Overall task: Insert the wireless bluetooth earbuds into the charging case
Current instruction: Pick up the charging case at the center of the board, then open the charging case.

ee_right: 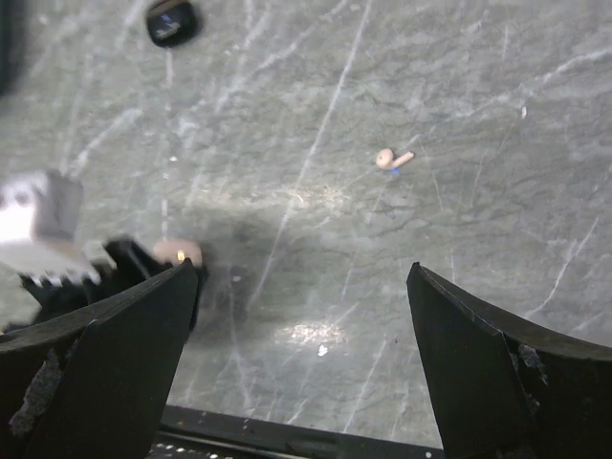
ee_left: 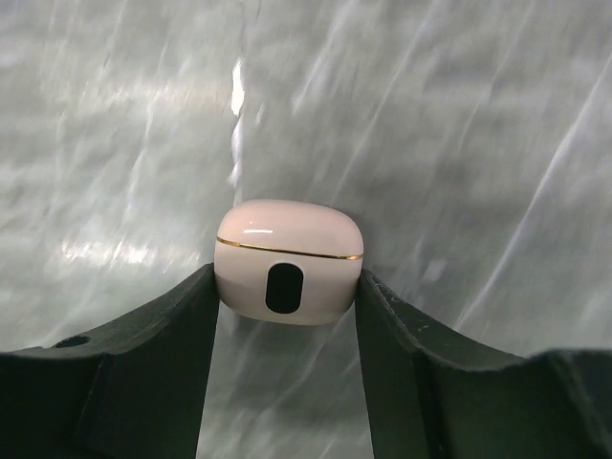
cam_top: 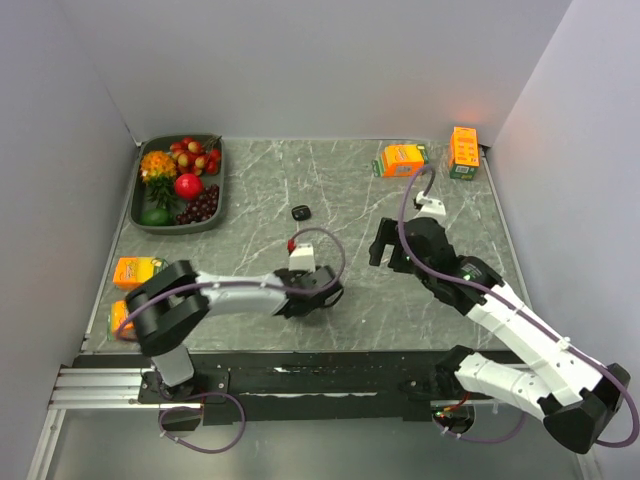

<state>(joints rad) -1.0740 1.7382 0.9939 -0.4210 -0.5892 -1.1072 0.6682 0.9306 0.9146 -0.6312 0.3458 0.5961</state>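
Observation:
In the left wrist view a pinkish-white charging case (ee_left: 287, 260) with a gold seam and a black oval on its front has its lid closed. My left gripper (ee_left: 287, 277) is shut on it, one black finger against each side. From above, that gripper (cam_top: 320, 291) is at the table's near middle and covers the case. One pale earbud (ee_right: 392, 159) lies alone on the marble, ahead of my right gripper (ee_right: 301, 270). This gripper stands wide open with nothing between its fingers, right of the left one (cam_top: 385, 250). The held case (ee_right: 177, 251) also shows at that view's left.
A small black case (cam_top: 301, 212) lies on the table beyond the left gripper. A dark tray (cam_top: 214, 205) of fruit fills the back left corner. Orange boxes stand at the back right (cam_top: 403, 160) (cam_top: 463, 152) and the left edge (cam_top: 137, 270).

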